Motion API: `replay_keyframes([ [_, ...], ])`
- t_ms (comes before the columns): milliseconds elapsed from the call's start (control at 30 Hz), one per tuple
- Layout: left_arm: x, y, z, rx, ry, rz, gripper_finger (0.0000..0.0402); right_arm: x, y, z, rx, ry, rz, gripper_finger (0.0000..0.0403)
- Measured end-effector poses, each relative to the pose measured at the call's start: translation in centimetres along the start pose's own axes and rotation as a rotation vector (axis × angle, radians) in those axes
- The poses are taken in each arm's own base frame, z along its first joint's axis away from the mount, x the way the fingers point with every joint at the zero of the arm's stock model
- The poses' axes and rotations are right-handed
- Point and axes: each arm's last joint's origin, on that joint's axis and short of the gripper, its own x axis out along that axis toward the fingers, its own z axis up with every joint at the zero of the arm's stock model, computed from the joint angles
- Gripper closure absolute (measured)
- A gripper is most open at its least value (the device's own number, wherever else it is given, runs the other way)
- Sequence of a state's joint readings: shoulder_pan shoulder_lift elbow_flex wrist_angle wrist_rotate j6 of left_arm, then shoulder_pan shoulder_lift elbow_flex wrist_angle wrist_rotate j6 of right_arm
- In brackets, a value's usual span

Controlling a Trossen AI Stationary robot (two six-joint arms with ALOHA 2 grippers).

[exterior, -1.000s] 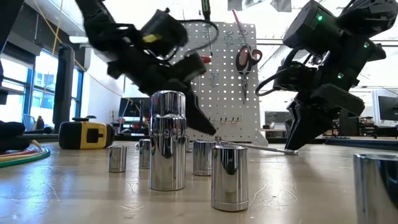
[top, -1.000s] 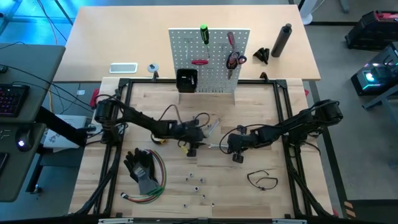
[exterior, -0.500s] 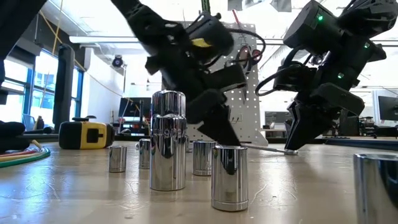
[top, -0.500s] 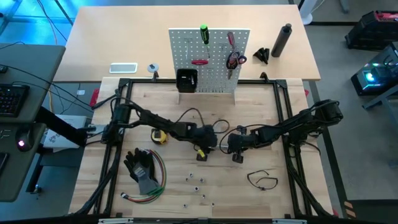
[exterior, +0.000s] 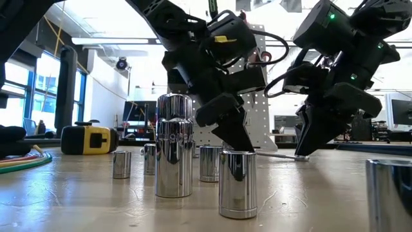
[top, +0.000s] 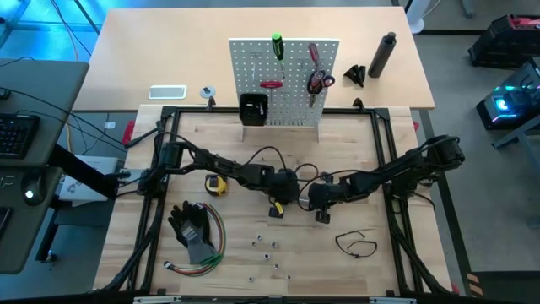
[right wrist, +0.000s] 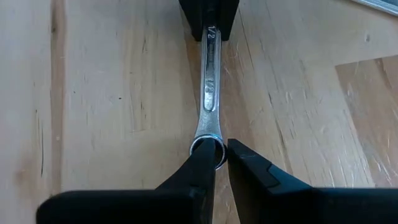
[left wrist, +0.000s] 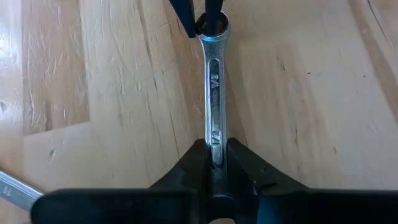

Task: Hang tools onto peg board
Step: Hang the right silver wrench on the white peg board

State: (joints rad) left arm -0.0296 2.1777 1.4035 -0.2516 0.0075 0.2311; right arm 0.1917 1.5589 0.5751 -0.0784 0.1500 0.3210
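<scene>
A silver wrench (left wrist: 213,81) lies stretched between my two grippers at the middle of the table. My left gripper (top: 293,191) is shut on one end of it and my right gripper (top: 310,196) on the other, the ring end. Both point slantwise down. The white peg board (top: 284,80) stands upright at the far edge, with a green screwdriver, red-handled tools, scissors and a black bin (top: 253,108) on it. On the table lie a yellow tape measure (top: 216,184), a black loop (top: 356,244) and small metal sockets (top: 266,247). My left gripper pinches the wrench's shaft (left wrist: 214,134) between its two fingers, near the end away from the ring; that end is hidden between the fingers. The fingers slant down from the table's left, in line with the wrench. The wrench lies level, low over the wood. My right gripper pinches the wrench's ring end (right wrist: 208,148) between its two fingertips, one inside the ring's hole and one outside it. The fingers slant down from the table's right, in line with the shaft. Whether the wrench rests on the table or hangs just above it, I cannot tell.
Black gloves (top: 192,228) and a bundle of coloured wires (top: 211,253) lie near the front left. A second wrench (left wrist: 12,188) lies close beside my left gripper. A black frame (top: 169,114) borders the work area. Chrome sockets (exterior: 174,154) stand close before the low camera.
My left gripper has moved toward the table's right, over to the wrench that my right gripper holds still, tipping further down on the way. It now has the wrench's free end between its fingers. The wrench has stayed in place.
</scene>
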Motion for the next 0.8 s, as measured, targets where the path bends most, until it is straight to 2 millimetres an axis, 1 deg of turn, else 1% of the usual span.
replay_keyframes([
  [200,-0.2,-0.2,0.1,0.012,0.004,0.022,0.0367,-0.2,0.0,0.1,-0.005,-0.004,0.010,0.0369],
  [300,-0.7,-0.2,0.3,0.013,0.000,0.035,0.0367,-0.9,-0.1,0.2,-0.002,-0.023,0.017,0.0369],
  [433,-2.5,0.0,0.3,0.005,0.037,0.055,0.0367,-2.6,-0.4,0.2,-0.001,-0.039,0.009,0.0369],
  [500,-3.3,0.2,0.3,0.002,0.059,0.089,0.0367,-3.8,-0.6,0.5,0.005,-0.081,-0.012,0.0369],
  [633,-5.8,0.5,0.8,-0.007,0.064,0.170,0.0367,-6.3,-1.1,0.7,0.013,-0.150,-0.059,0.0369],
  [800,-7.5,0.5,0.3,-0.044,0.084,0.220,0.0367,-9.3,-1.6,1.0,0.018,-0.279,-0.078,0.0369],
])
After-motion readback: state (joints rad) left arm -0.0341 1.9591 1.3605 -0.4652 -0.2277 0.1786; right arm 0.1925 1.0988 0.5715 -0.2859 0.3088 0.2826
